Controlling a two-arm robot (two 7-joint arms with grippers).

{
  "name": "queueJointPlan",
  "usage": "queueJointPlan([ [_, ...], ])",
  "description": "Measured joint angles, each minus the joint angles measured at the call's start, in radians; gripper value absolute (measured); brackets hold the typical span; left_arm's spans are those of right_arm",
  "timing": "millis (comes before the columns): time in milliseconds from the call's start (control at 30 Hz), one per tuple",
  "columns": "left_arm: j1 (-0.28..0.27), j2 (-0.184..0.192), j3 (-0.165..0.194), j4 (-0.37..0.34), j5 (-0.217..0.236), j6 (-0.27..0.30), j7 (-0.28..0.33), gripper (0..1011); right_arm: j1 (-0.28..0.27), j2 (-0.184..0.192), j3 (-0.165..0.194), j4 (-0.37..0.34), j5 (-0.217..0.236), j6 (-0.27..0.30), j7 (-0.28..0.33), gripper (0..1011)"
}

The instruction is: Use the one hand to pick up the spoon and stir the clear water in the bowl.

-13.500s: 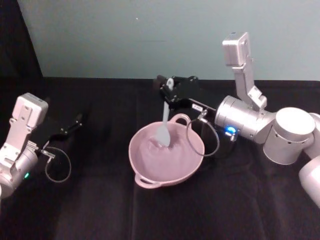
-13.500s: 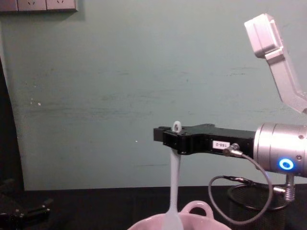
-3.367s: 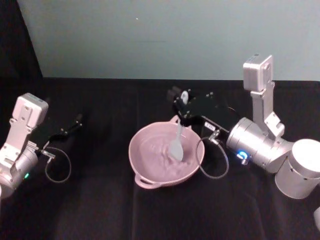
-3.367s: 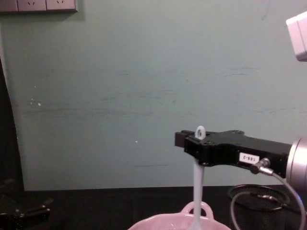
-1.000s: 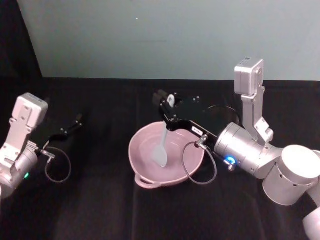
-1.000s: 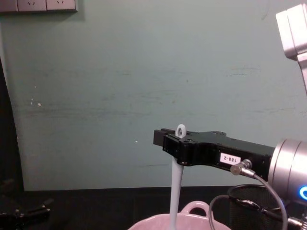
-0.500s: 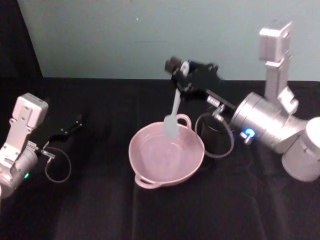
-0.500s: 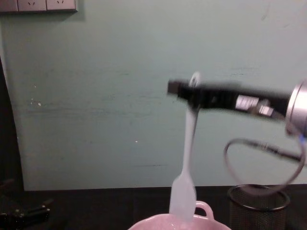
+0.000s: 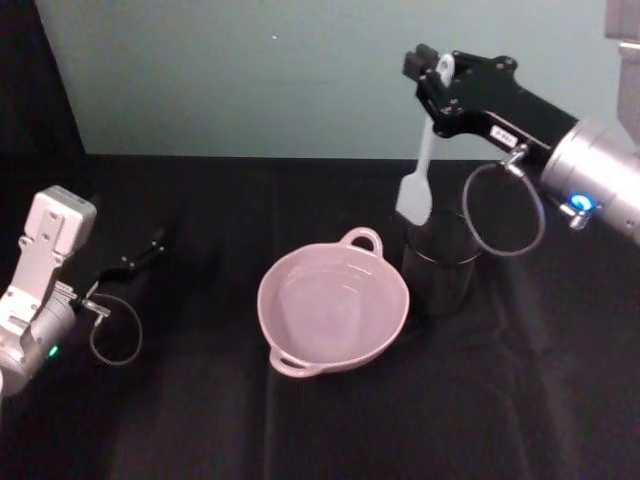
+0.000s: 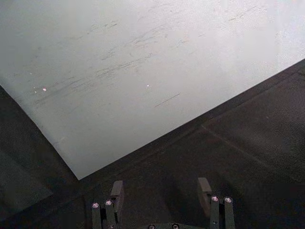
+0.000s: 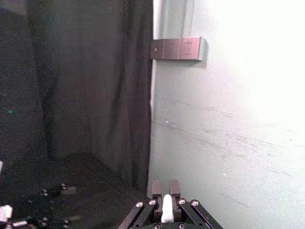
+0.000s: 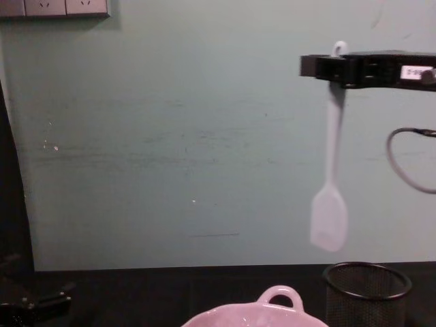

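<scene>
My right gripper (image 9: 438, 72) is raised high at the back right and shut on the top of the spoon (image 9: 418, 178). In the chest view the right gripper (image 12: 332, 67) holds the spoon (image 12: 330, 174) hanging straight down, its blade in the air a little above the black mesh cup (image 12: 366, 289). The right wrist view shows the white handle (image 11: 166, 211) pinched between the fingers (image 11: 157, 189). The pink bowl (image 9: 290, 352) sits mid-table with clear water in it, and its loop handle (image 12: 278, 296) peeks up in the chest view. My left gripper (image 9: 148, 247) rests open at the far left.
The black mesh cup (image 9: 440, 265) stands just right of the bowl, under the hanging spoon. A black cloth covers the table (image 9: 200, 420), and a pale green wall (image 12: 170, 136) rises behind it. The left wrist view shows my left gripper (image 10: 160, 191) with nothing between its fingers.
The right gripper has lifted the spoon clear of the bowl and carried it up and to the right, over the mesh cup. The left arm has not moved.
</scene>
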Motion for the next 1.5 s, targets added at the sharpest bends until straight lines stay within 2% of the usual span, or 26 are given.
queueJointPlan([
  [200, 0.0, 0.0, 0.0, 0.0, 0.0, 0.0, 0.0, 1011, -0.001, 0.032, 0.017, 0.021, -0.001, 0.008, -0.006, 105],
  [333, 0.0, 0.0, 0.0, 0.0, 0.0, 0.0, 0.0, 1011, -0.009, 0.037, 0.027, 0.05, 0.0, -0.005, -0.007, 105],
  [733, 0.0, 0.0, 0.0, 0.0, 0.0, 0.0, 0.0, 1011, -0.026, -0.007, 0.035, 0.176, 0.038, -0.046, -0.003, 105],
  [1033, 0.0, 0.0, 0.0, 0.0, 0.0, 0.0, 0.0, 1011, -0.046, -0.053, 0.053, 0.255, 0.126, -0.055, 0.007, 105],
  [1200, 0.0, 0.0, 0.0, 0.0, 0.0, 0.0, 0.0, 1011, -0.055, -0.069, 0.065, 0.297, 0.18, -0.058, 0.011, 105],
  [1233, 0.0, 0.0, 0.0, 0.0, 0.0, 0.0, 0.0, 1011, -0.055, -0.069, 0.065, 0.297, 0.18, -0.058, 0.011, 105],
  [1500, 0.0, 0.0, 0.0, 0.0, 0.0, 0.0, 0.0, 1011, -0.063, -0.088, 0.09, 0.351, 0.277, -0.061, 0.018, 105],
])
